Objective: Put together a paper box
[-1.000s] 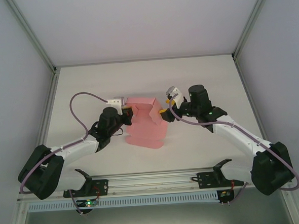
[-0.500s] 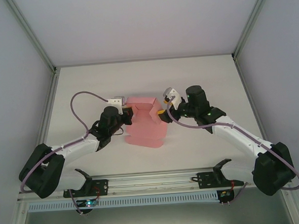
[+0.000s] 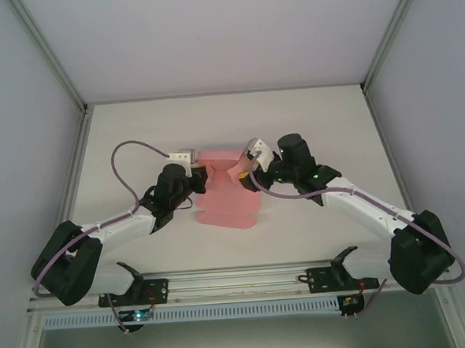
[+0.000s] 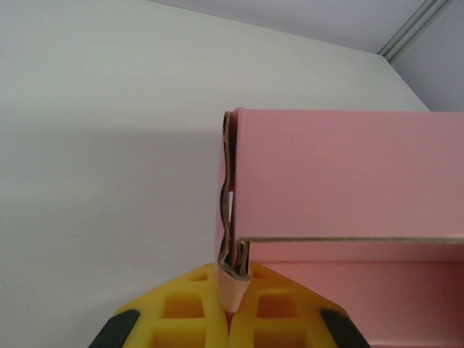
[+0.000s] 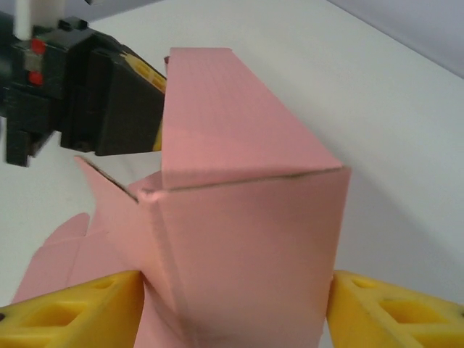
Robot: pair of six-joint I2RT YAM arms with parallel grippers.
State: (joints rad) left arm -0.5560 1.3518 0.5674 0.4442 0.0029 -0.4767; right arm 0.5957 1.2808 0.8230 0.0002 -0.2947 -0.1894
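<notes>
The rear parts of the right fingers (image 5: 80,308) are cut off by the lower border of the right wrist view. The two yellow fingers stand wide apart, one on each side of the pink thin-card paper box (image 5: 246,239) and close against its walls; whether they press it I cannot tell. From above, the right wrist's black housing covers the spot where those fingers (image 3: 247,176) meet the box (image 3: 224,198).

The left fingers (image 4: 214,293) are closed on a folded, layered edge of card at the box's left corner, the pinched strip upright between them. Their outer parts run off the bottom of the left wrist view. The box (image 4: 341,181) also runs off the right border there, so its far end is out of sight. In the right wrist view the left arm's black housing sits behind the box's far left corner, and loose flaps at lower left are partly hidden.

The box lies near the middle of the white desk (image 3: 308,122), its rear part raised and its flat flaps spread toward the arms. Bare desk lies open behind it up to the far edge and out to both side walls. A narrower bare strip separates the flaps from the metal rail (image 3: 239,280). A purple cable (image 3: 132,148) loops above the left arm.
</notes>
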